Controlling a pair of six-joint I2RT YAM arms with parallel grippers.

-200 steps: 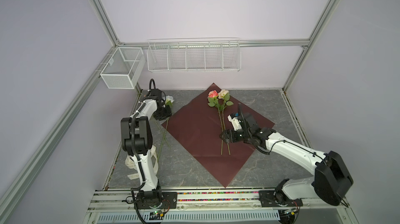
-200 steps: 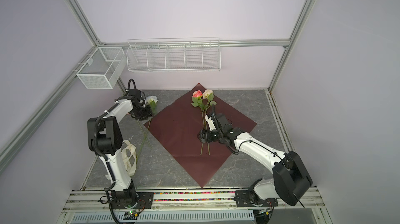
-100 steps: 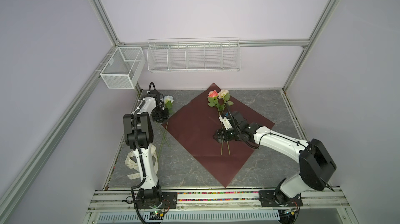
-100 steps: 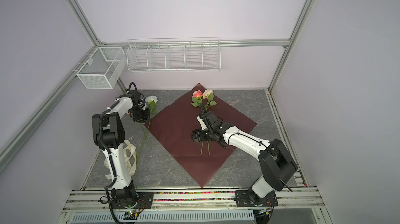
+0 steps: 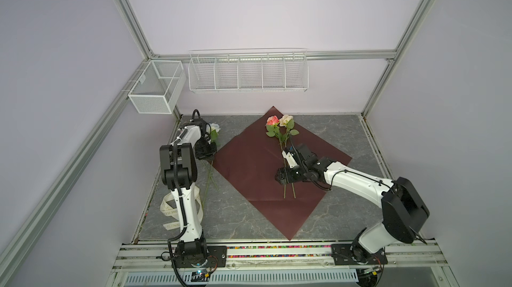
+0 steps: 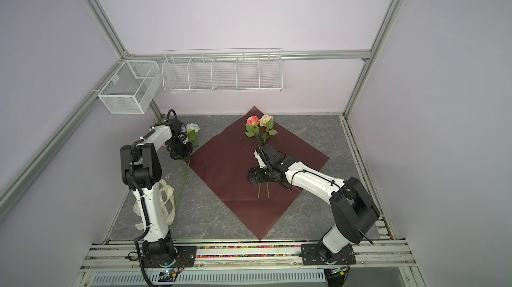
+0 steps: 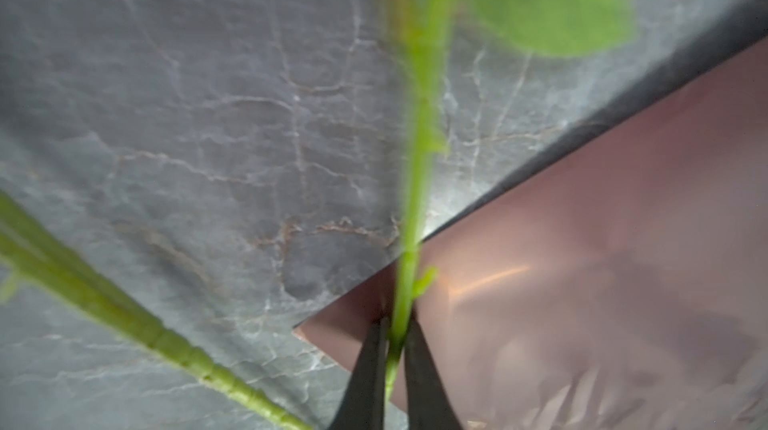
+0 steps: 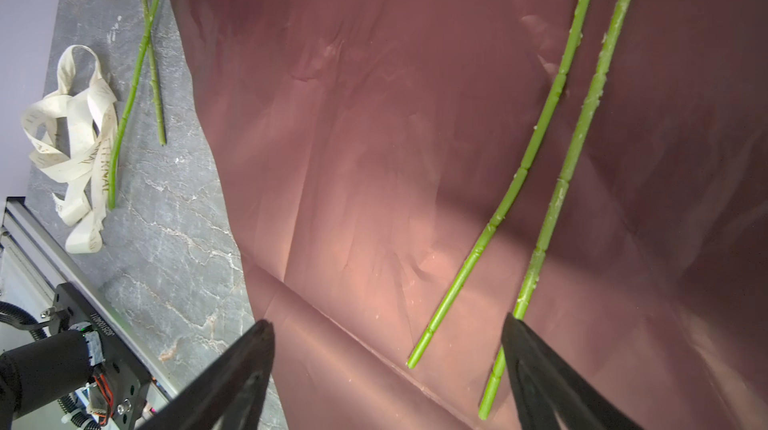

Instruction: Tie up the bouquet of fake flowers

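Gripping one thin green stem [image 7: 415, 199], the left jaws are clenched on it just below the leaf [image 7: 548, 4], right at the left corner of the dark-red paper [image 5: 249, 166]. I read this hold as the start of a transfer. The stem lies on the grey tabletop [image 5: 346, 133] and must join the others on the paper before anything can be tied. A pinch below the foliage leaves the bloom free.

The bouquet of fake flowers [image 5: 279, 123] is not yet one bunch. A pink and a peach rose lie at the paper's far corner, and their two stems [image 8: 552, 116] run side by side, close but apart, toward the near side. The pale rose [image 6: 192, 128] sits off the paper, beside the left arm [image 5: 180, 166]. A second loose stem [image 7: 124, 324] lies on the tabletop nearby, and the right wrist view shows the two crossing.

The right jaws are released, spread wide over the lower ends of the paired stems and gripping nothing. One tip stands just beside the outer stem. I judge they are placed to gather that pair.

Other items:
- The cream printed ribbon [image 8: 75, 137] lies heaped near the left arm's base, against the longer loose stem's end.
- A white wire rack [image 5: 248, 73] and a mesh basket [image 5: 155, 88] hang on the walls, well apart from the work.

Obstruction: when I lift, the crossing stem may drag along and the paper's edge may catch.
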